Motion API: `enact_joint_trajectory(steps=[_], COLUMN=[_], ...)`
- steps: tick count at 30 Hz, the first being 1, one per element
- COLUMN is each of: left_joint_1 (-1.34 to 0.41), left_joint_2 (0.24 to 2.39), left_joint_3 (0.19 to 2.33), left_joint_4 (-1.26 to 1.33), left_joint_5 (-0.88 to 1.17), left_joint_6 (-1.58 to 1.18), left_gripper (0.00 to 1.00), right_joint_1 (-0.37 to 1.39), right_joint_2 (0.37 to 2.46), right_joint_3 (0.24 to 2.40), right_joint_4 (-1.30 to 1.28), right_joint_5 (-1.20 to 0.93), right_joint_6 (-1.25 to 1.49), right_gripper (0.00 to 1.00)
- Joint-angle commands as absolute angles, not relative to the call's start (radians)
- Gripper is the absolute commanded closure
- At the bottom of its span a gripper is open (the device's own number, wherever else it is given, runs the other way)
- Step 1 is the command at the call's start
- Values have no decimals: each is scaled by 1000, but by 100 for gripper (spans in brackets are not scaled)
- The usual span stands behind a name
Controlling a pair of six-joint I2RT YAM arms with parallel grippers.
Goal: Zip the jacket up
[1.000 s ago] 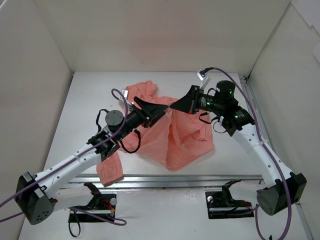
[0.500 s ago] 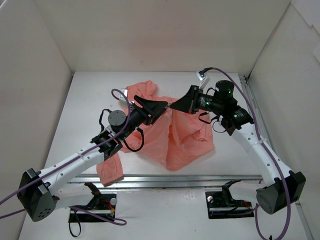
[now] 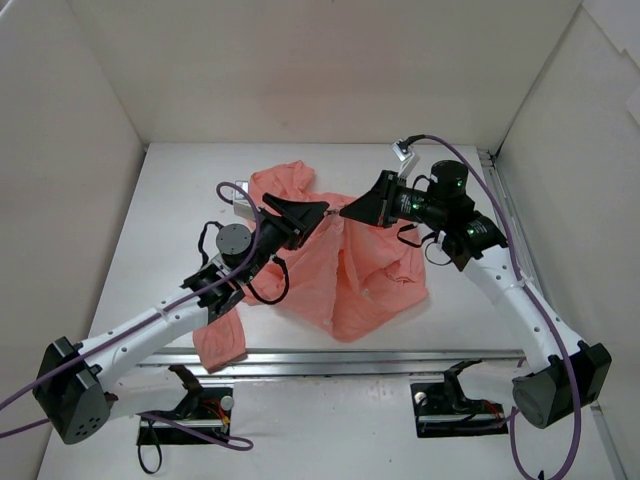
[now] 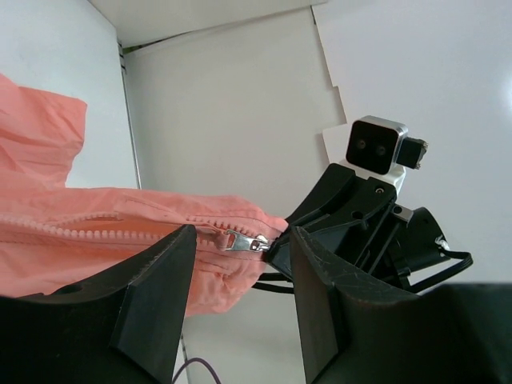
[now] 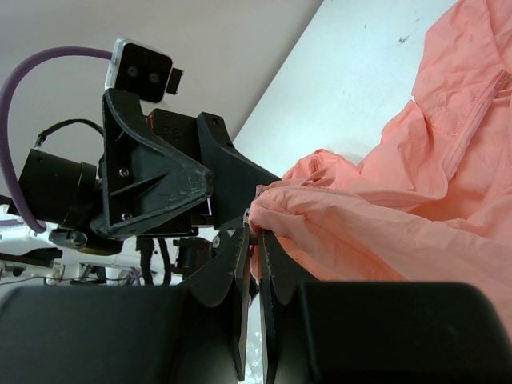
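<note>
Jacket (image 3: 350, 275) is lying crumpled on the table (image 3: 180, 200), one edge held up. Right gripper (image 5: 252, 234) is pinching that edge tight, left gripper (image 4: 240, 236) is sitting half-open around the zipper pull (image 4: 244, 241).

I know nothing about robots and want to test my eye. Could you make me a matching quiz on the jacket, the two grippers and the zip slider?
Things:
1 jacket
2 left gripper
3 right gripper
4 zip slider

States:
a shut on the jacket's edge
b silver metal
c salmon pink
d open, fingers apart

Pairs: 1-c, 2-d, 3-a, 4-b
</note>
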State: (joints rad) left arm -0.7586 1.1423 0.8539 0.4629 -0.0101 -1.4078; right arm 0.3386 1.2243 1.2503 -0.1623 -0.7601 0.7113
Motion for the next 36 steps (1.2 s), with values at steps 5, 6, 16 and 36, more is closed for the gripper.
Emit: enact_joint_trajectory(steps=[5, 6, 16, 36], left_joint_1=[-764, -764, -764, -764], left_joint_2=[1123, 1124, 1118, 1135], left_joint_3=[845, 845, 851, 861], left_joint_4=[595, 603, 600, 555], left_joint_5=[-41, -41, -20, 26], left_joint_6=[-1402, -1402, -1399, -1321], left_gripper=[54, 54, 57, 57], right_joint_1=[336, 334, 336, 336], right_joint_2=[1209, 1207, 1203, 1193], right_joint_3=[1290, 1290, 1281, 1293], right_joint_4=[-78, -78, -78, -77], right_joint_5=[-773, -772, -772, -798], right_joint_6=[716, 716, 719, 710], right_gripper=[100, 100, 100, 100])
